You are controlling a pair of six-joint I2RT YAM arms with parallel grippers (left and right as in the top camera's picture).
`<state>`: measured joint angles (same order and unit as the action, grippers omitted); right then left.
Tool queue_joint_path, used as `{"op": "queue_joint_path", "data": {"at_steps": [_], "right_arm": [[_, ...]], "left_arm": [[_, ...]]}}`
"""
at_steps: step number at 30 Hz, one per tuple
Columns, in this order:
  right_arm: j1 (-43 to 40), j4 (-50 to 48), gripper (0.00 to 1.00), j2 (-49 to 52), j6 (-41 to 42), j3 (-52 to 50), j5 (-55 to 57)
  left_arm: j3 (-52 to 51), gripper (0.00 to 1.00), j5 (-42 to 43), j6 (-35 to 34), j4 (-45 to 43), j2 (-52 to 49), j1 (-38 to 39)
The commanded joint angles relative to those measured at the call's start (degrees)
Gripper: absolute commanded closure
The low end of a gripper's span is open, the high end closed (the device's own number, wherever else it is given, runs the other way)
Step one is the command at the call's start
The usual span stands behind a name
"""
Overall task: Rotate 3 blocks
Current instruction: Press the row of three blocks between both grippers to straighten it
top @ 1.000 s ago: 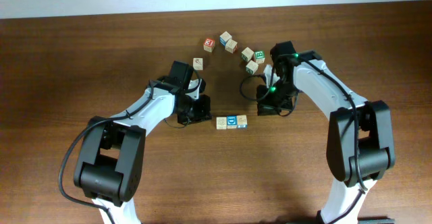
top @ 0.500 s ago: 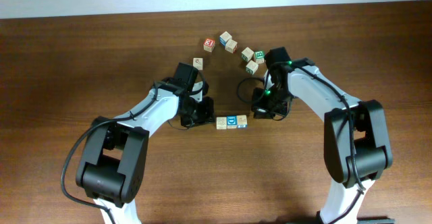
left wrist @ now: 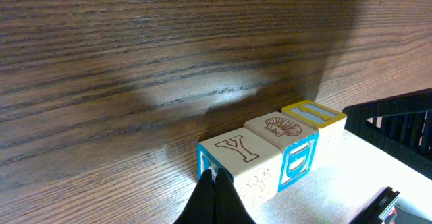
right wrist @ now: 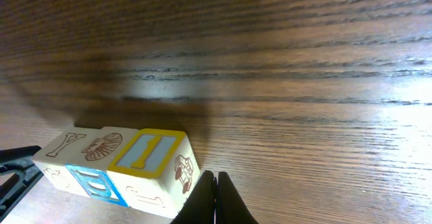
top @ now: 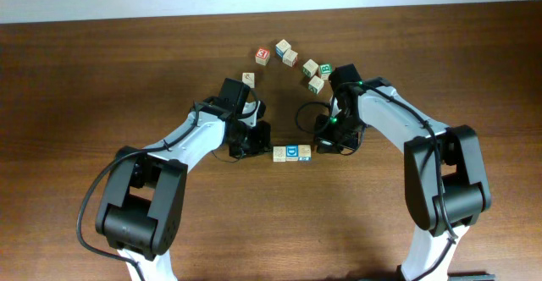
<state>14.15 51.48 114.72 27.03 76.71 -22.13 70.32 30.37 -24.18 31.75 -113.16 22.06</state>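
Now, row of 3 blocks [top: 291,153] lies mid-table btwn both arms. Shut on nothing, left gripper [left wrist: 214,196] sits just beside the Y block [left wrist: 237,150]. Likewise shut & empty, right gripper [right wrist: 216,196] is just beside the I block [right wrist: 152,153]. Prob. closed tips serve as pushers at opposite ends to swing the row. Farther back: loose cubes [top: 290,57]. Vs 1 s ago, both tips have closed in; row looks unmoved.

The row of three wooden blocks carries letters. The first block [left wrist: 237,158] has a brown Y on its top. The middle block [left wrist: 287,146] shows a blue-framed D on its side. The third block [right wrist: 150,158] bears a yellow I in a yellow frame on top. Markings on the scattered cubes [top: 290,57] are too small to read.
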Motion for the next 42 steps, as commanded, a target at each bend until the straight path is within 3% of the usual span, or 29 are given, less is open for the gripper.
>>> {"op": "queue_joint_path", "data": {"at_steps": [1, 25, 42], "right_arm": [[1.7, -0.2, 0.96, 0.1, 0.5, -0.3, -0.3], [3.7, -7.5, 0.96, 0.1, 2.5, -0.3, -3.1], [4.0, -7.8, 0.96, 1.2, 3.5, -0.3, -2.8]], "left_arm": [[-0.2, 1.00, 1.6, 1.6, -0.3, -0.4, 0.1], [-0.2, 1.00, 1.1, 1.5, -3.1, -0.4, 0.1], [-0.2, 1.00, -3.2, -3.5, -0.7, -0.4, 0.1]]}}
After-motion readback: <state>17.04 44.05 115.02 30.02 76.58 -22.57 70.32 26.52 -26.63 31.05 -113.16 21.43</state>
